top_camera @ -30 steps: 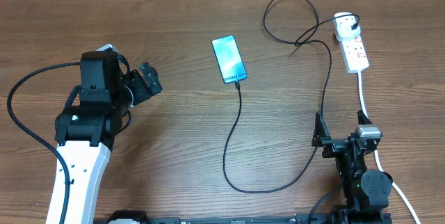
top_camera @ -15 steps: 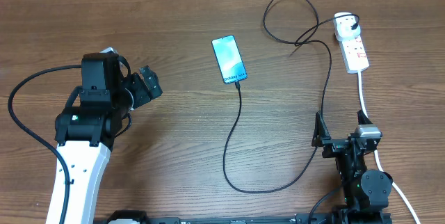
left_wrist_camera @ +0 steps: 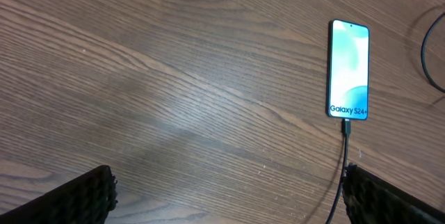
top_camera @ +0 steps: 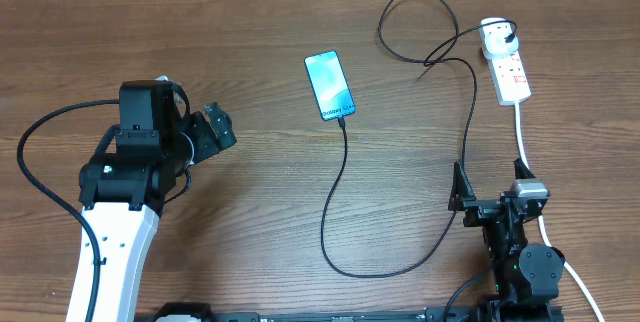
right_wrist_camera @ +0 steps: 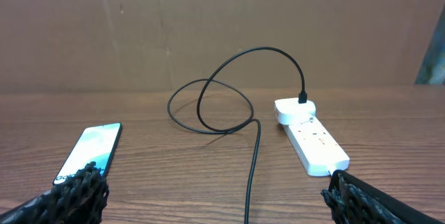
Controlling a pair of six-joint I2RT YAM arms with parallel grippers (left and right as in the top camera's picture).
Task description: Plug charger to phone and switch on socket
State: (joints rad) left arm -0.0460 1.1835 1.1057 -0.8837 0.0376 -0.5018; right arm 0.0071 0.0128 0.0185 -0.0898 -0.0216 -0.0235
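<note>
The phone (top_camera: pixel 330 85) lies screen up at the table's middle back, also in the left wrist view (left_wrist_camera: pixel 348 67) and right wrist view (right_wrist_camera: pixel 89 153). The black charger (top_camera: pixel 468 122) has its tip in the phone's lower end (left_wrist_camera: pixel 345 126). It loops over the table, and its plug sits in the white socket (top_camera: pixel 507 70) at the back right (right_wrist_camera: pixel 313 140). My left gripper (top_camera: pixel 218 130) is open and empty, left of the phone (left_wrist_camera: pixel 226 206). My right gripper (top_camera: pixel 490 190) is open and empty at the front right, with the cable lying on the table below it.
The socket's thick white lead (top_camera: pixel 522 137) runs toward the front past the right arm. A brown cardboard wall (right_wrist_camera: pixel 222 22) stands behind the table's far edge. The wooden table (top_camera: pixel 250 222) is bare between the arms except for the phone and cable.
My left gripper has drifted a little toward the front. The right arm, phone and cable have not moved.
</note>
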